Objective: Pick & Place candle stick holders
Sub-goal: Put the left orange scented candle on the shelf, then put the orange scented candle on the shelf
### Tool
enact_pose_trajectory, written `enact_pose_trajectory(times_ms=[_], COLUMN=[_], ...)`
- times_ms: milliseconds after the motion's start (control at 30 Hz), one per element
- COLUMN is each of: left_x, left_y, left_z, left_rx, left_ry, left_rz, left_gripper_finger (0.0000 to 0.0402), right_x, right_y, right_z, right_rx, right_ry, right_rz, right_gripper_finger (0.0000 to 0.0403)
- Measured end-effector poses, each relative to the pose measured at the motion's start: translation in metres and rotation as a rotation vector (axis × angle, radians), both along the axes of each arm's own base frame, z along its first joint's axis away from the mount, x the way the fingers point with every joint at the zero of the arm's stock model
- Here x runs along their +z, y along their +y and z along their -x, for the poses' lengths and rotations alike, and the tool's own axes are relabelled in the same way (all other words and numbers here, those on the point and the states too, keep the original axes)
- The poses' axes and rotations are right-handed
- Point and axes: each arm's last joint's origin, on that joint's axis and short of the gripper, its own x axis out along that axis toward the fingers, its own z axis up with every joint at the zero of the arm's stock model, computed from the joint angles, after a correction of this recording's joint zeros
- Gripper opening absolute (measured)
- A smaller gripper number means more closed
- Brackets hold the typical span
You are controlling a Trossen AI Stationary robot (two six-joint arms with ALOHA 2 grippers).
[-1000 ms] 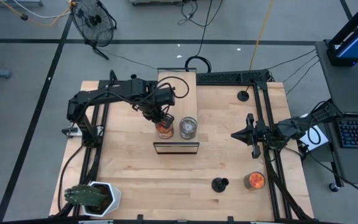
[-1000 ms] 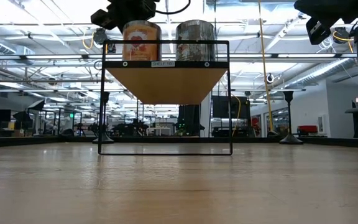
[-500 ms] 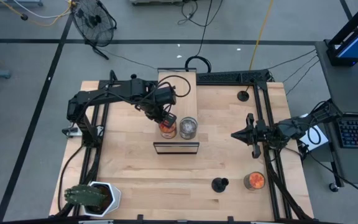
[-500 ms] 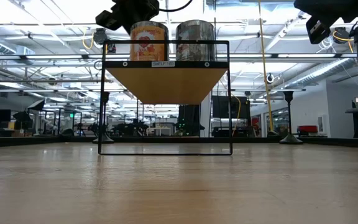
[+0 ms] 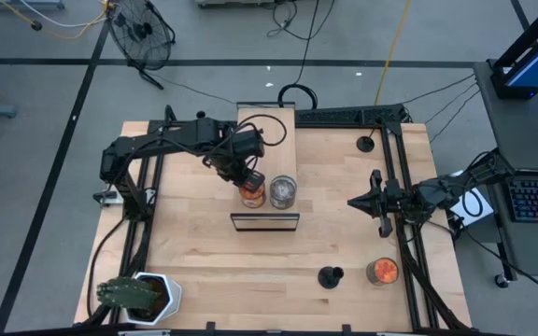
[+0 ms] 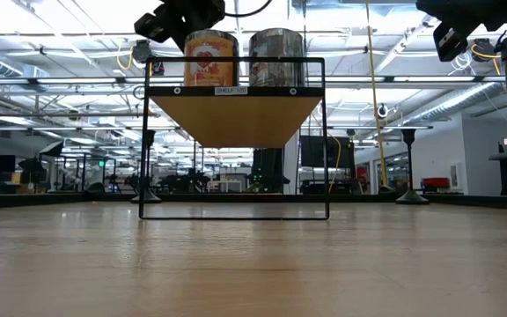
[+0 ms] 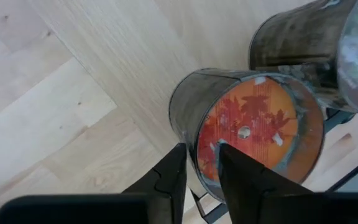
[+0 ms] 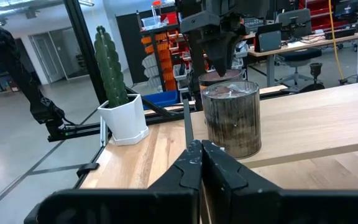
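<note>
Left gripper (image 7: 197,171) straddles the orange jar's (image 7: 253,134) rim!
Fingers stand narrowly parted, one inside the wall, one outside, on the shelf (image 5: 265,221). A snag while lifting away could tip it into the grey jar (image 5: 283,190). Right gripper (image 8: 202,163) waits pinched closed; one candle stick holder (image 5: 330,276) sits untouched near the front.

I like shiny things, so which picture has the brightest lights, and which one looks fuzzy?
Low view: bright ceiling lights glare behind the shelf, so its frame and the jars look dark against them. Left wrist view: the silver jar at the edge is fuzzy; the orange jar is clearer. High view: even light, soft shadows.
</note>
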Motion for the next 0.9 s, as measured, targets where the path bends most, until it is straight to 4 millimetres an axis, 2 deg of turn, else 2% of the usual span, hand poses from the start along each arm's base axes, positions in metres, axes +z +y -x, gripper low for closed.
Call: enact_pose_trajectory(times_ms=[200,367,500,633,767,900], left_x=[0.013,0.031,0.041,0.047,0.048,0.040], left_y=[-0.002,-0.011,-0.029,-0.054,-0.081,-0.097], left_z=[0.010,0.029,0.037,0.039,0.038,0.035], left_rx=[0.021,0.034,-0.042,-0.123,-0.227,-0.232], left_ry=[-0.049,-0.101,-0.146,-0.193,-0.230,-0.276], left_rz=[0.010,0.050,0.002,-0.138,-0.236,-0.284], left_gripper_finger=[0.0124,0.0133,0.0130,0.0124,0.0116,0.0105], right_x=[0.000,0.000,0.000,0.000,0.000,0.000], right_y=[0.000,0.000,0.001,0.002,0.004,0.006], right_z=[0.000,0.000,0.000,0.001,0.002,0.002], right_rx=[0.000,0.000,0.008,0.024,0.042,0.060], right_ry=[0.000,0.001,0.003,0.004,0.005,0.004], right_rz=[-0.004,-0.039,-0.077,-0.114,-0.131,-0.132], right_gripper_finger=[0.0000,0.0000,0.0000,0.0000,0.0000,0.0000])
